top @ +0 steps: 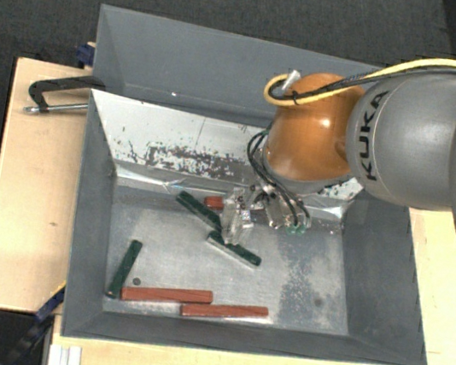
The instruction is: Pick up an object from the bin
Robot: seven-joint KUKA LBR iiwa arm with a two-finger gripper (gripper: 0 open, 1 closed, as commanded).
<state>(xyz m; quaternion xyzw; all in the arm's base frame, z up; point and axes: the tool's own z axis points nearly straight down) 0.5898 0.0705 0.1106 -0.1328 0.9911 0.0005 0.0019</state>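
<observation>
From my station I see the arm reaching into the bin from the right, its orange cover hanging over the back half of the floor with cables bunched under it. The gripper points down near the middle of the bin floor, a little toward the back wall.

The thing nearest it is a dark green stick, lying flat and slanted, its left end higher in my view than its right. The gripper's tip sits right at that left end; whether it touches the stick I cannot make out. I also cannot tell whether the gripper stands wide or narrow, since the wrist and cables blur into it from this angle, and I see nothing clearly held in it.

Just behind and to the left of the gripper lies an upper green stick, also slanted, with a small red piece beside its right end.

The rest lies well apart, along the front wall. A left green stick lies near the front left corner, tilted almost upright in my view. Next to its lower end a left red stick runs along the front edge, and a right red stick lies just beside it, the two overlapping at their near ends.
</observation>
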